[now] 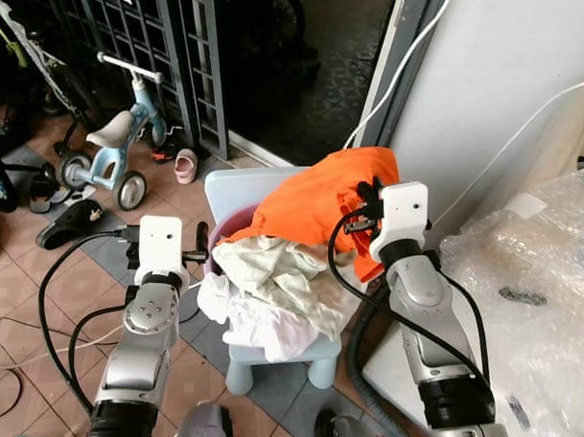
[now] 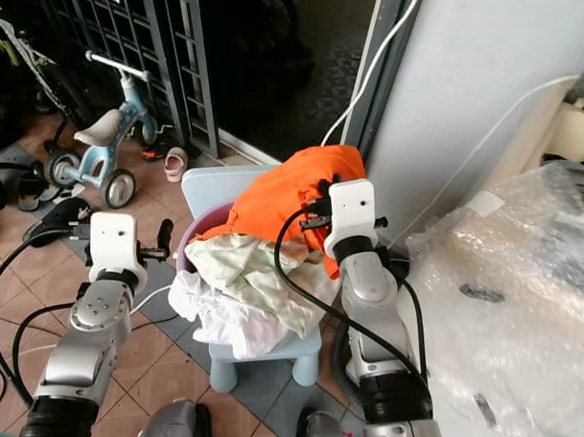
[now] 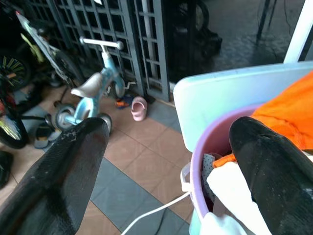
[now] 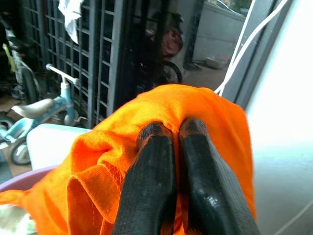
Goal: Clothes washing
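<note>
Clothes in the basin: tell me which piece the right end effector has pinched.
The orange garment, lifted at the top of the pile. The right end effector is shut on a fold of it, while the cream cloth and white cloth lie loose below.

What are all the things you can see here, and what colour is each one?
orange cloth: 1, orange, on top of the laundry pile, pinched by the right claw
pale clothes: a heap, cream and white, spilling out of the basin
basin: 1, purple, on the small chair
small chair: 1, light blue, on the tiled floor
tricycle: 1, light blue with a white seat, by the dark metal gate
small shoe: 1, pink, on the floor near the gate
plastic wrap: 1 bulky sheet, clear, at the right
left claw: 1, black fingers, open beside the basin rim
right claw: 1, black fingers, shut on the orange cloth
</note>
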Robot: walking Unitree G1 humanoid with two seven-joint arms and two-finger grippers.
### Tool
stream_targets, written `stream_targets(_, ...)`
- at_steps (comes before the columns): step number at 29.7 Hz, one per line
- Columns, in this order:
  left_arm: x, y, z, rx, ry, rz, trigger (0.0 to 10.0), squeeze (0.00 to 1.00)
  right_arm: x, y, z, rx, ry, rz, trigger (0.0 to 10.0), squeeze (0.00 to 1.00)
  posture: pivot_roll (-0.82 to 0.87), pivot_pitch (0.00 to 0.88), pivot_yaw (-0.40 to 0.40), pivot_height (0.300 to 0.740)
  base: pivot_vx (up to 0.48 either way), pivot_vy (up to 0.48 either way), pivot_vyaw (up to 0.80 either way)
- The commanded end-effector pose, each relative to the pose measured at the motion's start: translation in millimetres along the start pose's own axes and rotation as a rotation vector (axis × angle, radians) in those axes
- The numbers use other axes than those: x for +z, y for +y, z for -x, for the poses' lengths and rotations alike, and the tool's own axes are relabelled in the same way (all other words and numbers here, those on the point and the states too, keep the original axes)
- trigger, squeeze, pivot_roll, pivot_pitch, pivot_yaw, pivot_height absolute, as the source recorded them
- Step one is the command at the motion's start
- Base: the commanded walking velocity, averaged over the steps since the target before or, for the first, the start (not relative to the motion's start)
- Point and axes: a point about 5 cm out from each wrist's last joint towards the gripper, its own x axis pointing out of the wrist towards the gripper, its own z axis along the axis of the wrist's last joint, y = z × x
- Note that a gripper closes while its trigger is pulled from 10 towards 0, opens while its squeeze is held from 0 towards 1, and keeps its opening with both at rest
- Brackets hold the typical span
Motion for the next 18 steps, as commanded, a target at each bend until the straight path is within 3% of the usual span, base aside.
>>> stream_targets(1,-0.5,0.9,0.4,-0.002,0.0,0.001,10.0,0.0,9.7,-1.1,-2.1,-0.002,-0.036,0.002,10.0,0.0,-0.02,0.0,0.005,0.74,0.0,0.0,0.0)
stream_targets(4,-0.7,0.8,0.3,-0.004,0.0,-0.002,10.0,0.0,8.6,-0.9,-2.0,-0.006,-0.025,-0.004,10.0,0.0,-0.02,0.0,0.002,0.74,0.0,0.0,0.0)
stream_targets(11,1.0,-1.1,-0.4,-0.012,-0.005,-0.004,10.0,0.0,11.1,-2.8,-4.3,-0.035,-0.036,0.033,10.0,0.0,-0.02,0.0,0.01,0.74,0.0,0.0,-0.8)
stream_targets(18,4.0,-1.6,-1.9,-0.028,-0.022,0.01,10.0,0.0,35.3,-22.9,-8.9,-0.161,-0.139,0.134,10.0,0.0,-0.03,0.0,0.014,0.74,0.0,0.0,-0.79)
